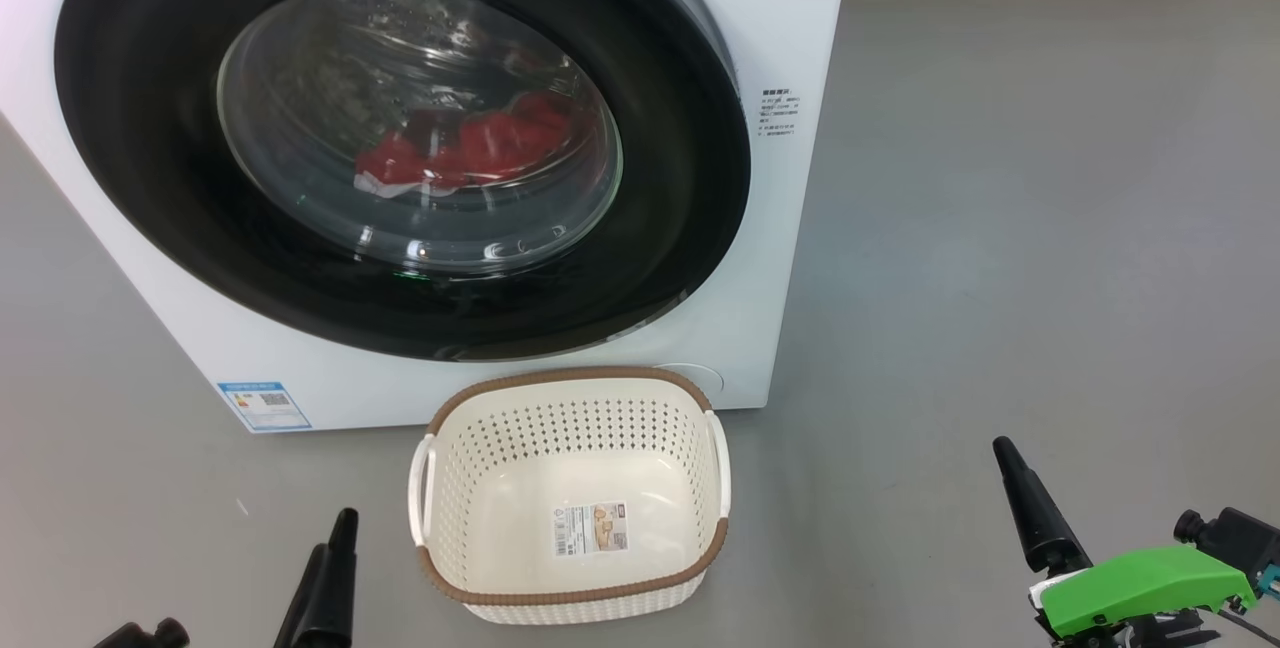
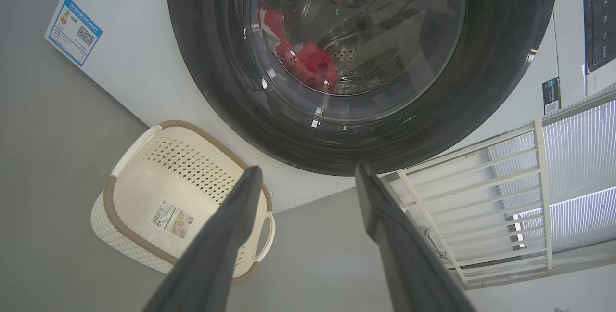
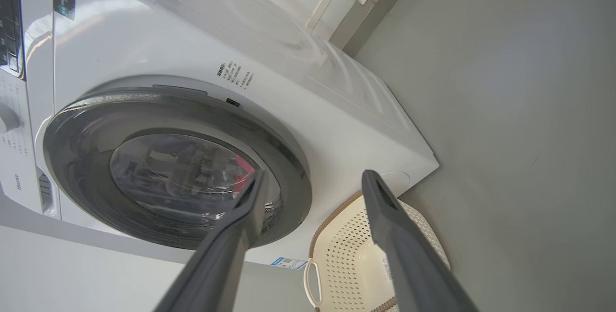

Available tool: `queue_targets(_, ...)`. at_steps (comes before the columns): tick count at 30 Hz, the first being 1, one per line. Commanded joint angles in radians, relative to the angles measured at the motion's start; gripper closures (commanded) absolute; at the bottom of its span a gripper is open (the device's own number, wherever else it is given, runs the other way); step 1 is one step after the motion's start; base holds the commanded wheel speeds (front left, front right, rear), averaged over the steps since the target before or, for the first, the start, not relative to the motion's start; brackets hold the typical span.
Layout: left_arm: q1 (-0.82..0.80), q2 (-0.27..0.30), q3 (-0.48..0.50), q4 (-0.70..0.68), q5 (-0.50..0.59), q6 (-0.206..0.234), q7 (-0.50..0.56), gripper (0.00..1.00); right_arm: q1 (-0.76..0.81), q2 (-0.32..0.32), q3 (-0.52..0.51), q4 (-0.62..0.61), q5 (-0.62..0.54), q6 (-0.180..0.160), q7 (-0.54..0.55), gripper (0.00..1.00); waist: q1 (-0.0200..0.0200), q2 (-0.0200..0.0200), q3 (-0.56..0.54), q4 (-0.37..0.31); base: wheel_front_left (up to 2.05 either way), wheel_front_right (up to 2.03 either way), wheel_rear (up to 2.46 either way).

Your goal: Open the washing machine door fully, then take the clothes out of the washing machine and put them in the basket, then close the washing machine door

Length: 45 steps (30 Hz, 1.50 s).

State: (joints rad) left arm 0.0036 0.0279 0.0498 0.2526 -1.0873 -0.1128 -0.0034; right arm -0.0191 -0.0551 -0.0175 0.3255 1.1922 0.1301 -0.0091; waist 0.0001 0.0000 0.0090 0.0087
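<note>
The washing machine [image 1: 790,38] stands ahead with its door [image 1: 330,108] shut flat against the front. Through the glass I see the red clothes [image 1: 470,153] lying in the drum, also as clothes [image 2: 313,66] in the left wrist view. The basket [image 1: 575,428] sits empty on the floor just before the machine. My left gripper [image 2: 308,172] is open and holds nothing, low left of the basket in the head view [image 1: 333,533]. My right gripper [image 3: 313,179] is open too, off to the basket's right, one finger [image 1: 1030,508] pointing up.
A blue label [image 1: 265,406] marks the machine's lower left corner. Grey floor [image 1: 1000,228] stretches wide to the machine's right. A white barred frame [image 2: 481,196] and blinds stand beyond the machine in the left wrist view, and a control panel [image 2: 599,13] sits at its top.
</note>
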Motion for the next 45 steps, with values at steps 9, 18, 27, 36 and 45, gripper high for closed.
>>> queue_targets(9, -0.008, 0.022, -0.004, -0.048, 0.136, 0.022, -0.036, 0.00, -0.026, -0.019, 0.027, -0.032, -0.118, 0.000, -0.032, 0.00, -0.0001, 0.0000, 0.002, 0.001, 0.00, 0.00, 0.00)
queue_targets(18, 0.001, 0.029, -0.015, -0.062, 0.246, 0.035, -0.062, 0.00, -0.023, -0.021, 0.040, -0.035, -0.209, 0.000, -0.059, 0.00, -0.0001, 0.0000, 0.003, 0.004, 0.00, 0.00, 0.00)
queue_targets(27, 0.010, 0.034, -0.021, -0.075, 0.353, 0.042, -0.089, 0.00, -0.019, -0.026, 0.053, -0.040, -0.302, 0.000, -0.085, 0.00, -0.0001, 0.0000, 0.005, 0.006, 0.00, 0.00, 0.00)
queue_targets(36, 0.016, 0.037, -0.026, -0.092, 0.462, 0.050, -0.116, 0.00, -0.016, -0.030, 0.065, -0.046, -0.392, 0.000, -0.112, 0.00, -0.0001, 0.0000, 0.009, 0.008, 0.00, 0.00, 0.00)
queue_targets(45, 0.025, 0.037, -0.027, -0.106, 0.570, 0.054, -0.143, 0.00, -0.011, -0.036, 0.073, -0.050, -0.483, 0.000, -0.138, 0.00, -0.0001, 0.0000, 0.010, 0.008, 0.00, 0.00, 0.00)
